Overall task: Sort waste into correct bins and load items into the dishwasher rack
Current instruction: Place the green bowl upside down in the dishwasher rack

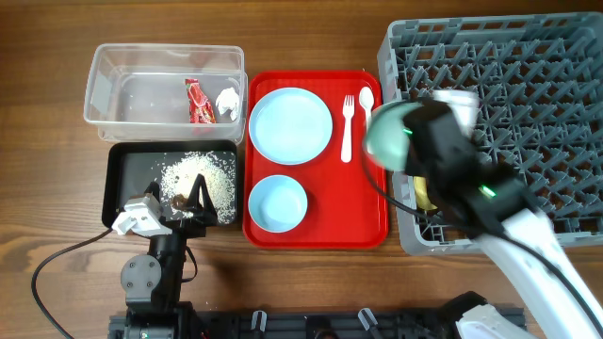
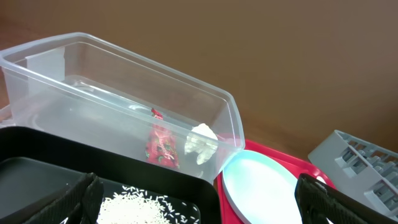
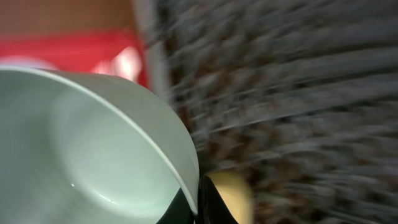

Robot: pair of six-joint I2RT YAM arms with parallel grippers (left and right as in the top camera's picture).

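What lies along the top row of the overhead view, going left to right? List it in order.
clear tub → red wrapper → white tissue → pale blue plate → fork → spoon → mint green bowl → dishwasher rack

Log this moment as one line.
right fingers: shut on mint bowl, at rack edge | left fingers: open, over black tray | tub: wrapper, tissue | red tray: plate, blue bowl, fork, spoon

Red serving tray [image 1: 350, 209] on wooden table [image 1: 47, 169].
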